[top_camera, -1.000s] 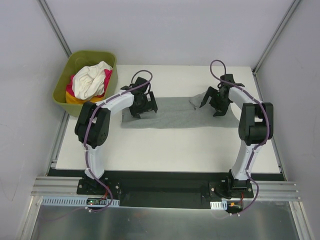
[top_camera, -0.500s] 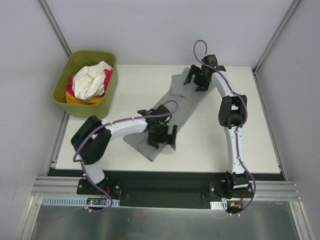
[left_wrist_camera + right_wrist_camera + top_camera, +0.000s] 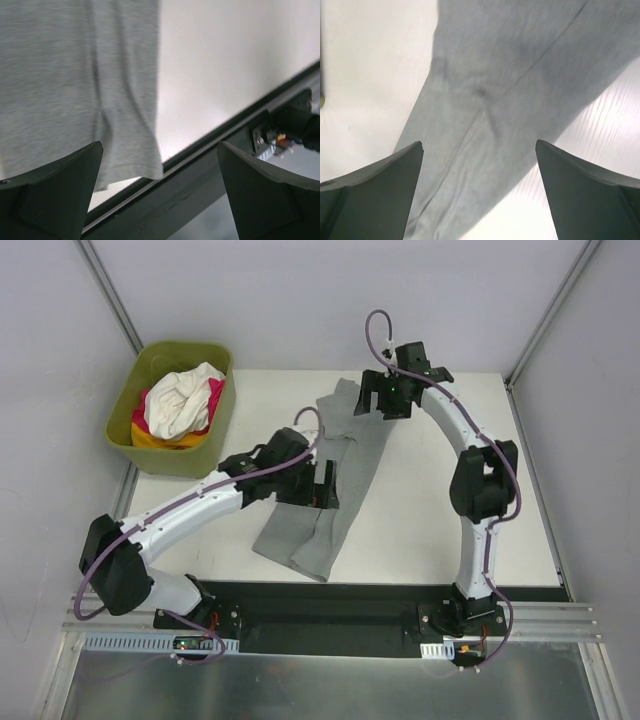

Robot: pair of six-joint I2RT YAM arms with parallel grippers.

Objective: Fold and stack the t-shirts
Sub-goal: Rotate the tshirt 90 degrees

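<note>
A heather grey t-shirt (image 3: pixel 335 475), folded into a long strip, lies slantwise on the white table (image 3: pixel 420 530), running from the far middle to the near edge. My left gripper (image 3: pixel 322 488) hovers over the strip's middle, open, nothing between its fingers. The left wrist view shows the grey t-shirt (image 3: pixel 75 75) with its hem at the table edge, beyond the left gripper (image 3: pixel 160 150). My right gripper (image 3: pixel 392 400) is open beside the strip's far end. In its wrist view the grey t-shirt (image 3: pixel 510 75) lies under the right gripper (image 3: pixel 479 147). White (image 3: pixel 180 400), pink (image 3: pixel 215 395) and orange (image 3: pixel 150 437) t-shirts lie bunched in the tub.
The olive-green tub (image 3: pixel 226 390) stands at the far left corner, on the table at its left edge. A black rail (image 3: pixel 330 605) with both arm bases runs along the near edge. White walls close the back and sides.
The grey strip has swung from lying crosswise to lying slantwise, near end at the table's front edge. My right gripper moved to the far edge; my left arm stretched out over the middle.
</note>
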